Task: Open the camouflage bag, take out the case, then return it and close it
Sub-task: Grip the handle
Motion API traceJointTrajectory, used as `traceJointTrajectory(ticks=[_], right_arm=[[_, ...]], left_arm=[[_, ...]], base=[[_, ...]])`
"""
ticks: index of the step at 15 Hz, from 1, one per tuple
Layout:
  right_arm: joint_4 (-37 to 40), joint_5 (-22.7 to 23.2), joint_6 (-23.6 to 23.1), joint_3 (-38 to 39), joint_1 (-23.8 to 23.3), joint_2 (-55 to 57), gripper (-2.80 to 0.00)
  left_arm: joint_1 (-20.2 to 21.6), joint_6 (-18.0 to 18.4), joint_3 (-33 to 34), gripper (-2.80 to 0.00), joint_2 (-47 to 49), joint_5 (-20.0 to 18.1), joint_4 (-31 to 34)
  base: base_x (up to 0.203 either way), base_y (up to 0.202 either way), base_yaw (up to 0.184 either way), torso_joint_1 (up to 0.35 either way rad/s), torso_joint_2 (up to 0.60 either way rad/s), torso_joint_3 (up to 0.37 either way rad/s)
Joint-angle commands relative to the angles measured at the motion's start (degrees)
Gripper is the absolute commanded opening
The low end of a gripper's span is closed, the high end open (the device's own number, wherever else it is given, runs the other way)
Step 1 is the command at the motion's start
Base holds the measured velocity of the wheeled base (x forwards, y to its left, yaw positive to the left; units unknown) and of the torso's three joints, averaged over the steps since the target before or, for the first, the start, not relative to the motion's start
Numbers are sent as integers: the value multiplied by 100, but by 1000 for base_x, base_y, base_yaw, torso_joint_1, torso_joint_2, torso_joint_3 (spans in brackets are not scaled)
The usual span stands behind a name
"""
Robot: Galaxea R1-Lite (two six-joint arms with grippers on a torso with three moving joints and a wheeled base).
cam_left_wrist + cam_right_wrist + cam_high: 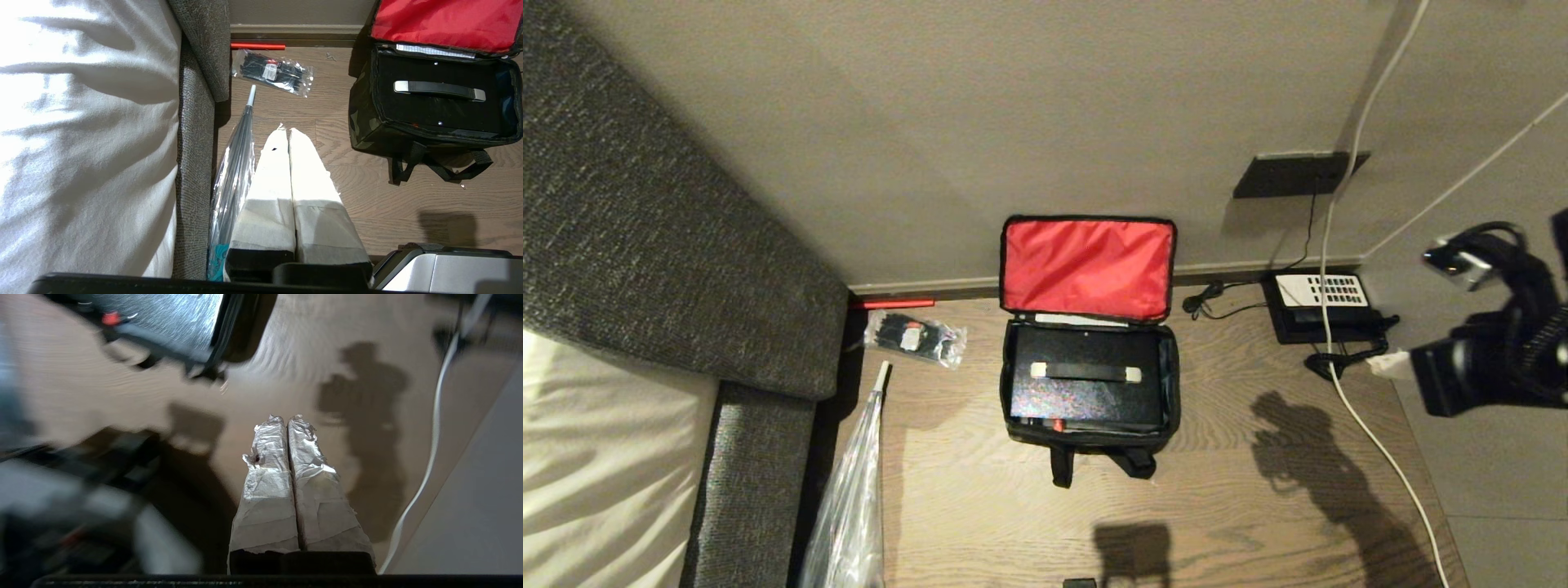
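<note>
Camouflage bag well left of right gripper's pressed-together jaws.

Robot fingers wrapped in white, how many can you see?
4: two left gripper fingers pressed together above the floor beside the umbrella, two right gripper fingers pressed together above bare floor.

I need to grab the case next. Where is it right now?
In the head view the case lies inside the open camouflage bag at centre, under its red lid, on the wooden floor near the wall.
</note>
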Motion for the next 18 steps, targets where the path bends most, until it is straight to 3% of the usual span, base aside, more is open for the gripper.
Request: traceJointTrajectory(ticks=[1,3,4,8,10,13,15,18], right_arm=[[-882,-994,-154,-269,907,1762,-280],[-1612,-1545,-244,-317,1557,2293,-280],[-1854,-1642,-277,-324,1837,2568,0],[-2130,-2515,-308,-454,2578,3487,0],[-2402,-2691,-380,-493,2809,3751,0],[-3408,-3380,-1442,-433,3014,4111,0],[-4122,-3820,-2776,-297,3074,4268,0],[-4944,-4015,-3851,-395,3170,4583,0]], left_arm=[[2,-2,9,-280,0,8,-2],[2,-2,9,-280,0,0,-2],[2,-2,9,-280,0,0,-2],[2,-2,9,-280,0,8,-2],[2,-2,9,-280,0,0,-2],[2,-2,9,-280,0,0,-2],[2,-2,9,-280,0,0,-2],[2,-2,9,-280,0,0,-2]], base=[[0,0,0,0,0,0],[0,0,0,0,0,0],[0,0,0,0,0,0],[0,0,0,0,0,0],[0,0,0,0,0,0],[0,0,0,0,0,0],[0,0,0,0,0,0],[0,0,0,0,0,0]])
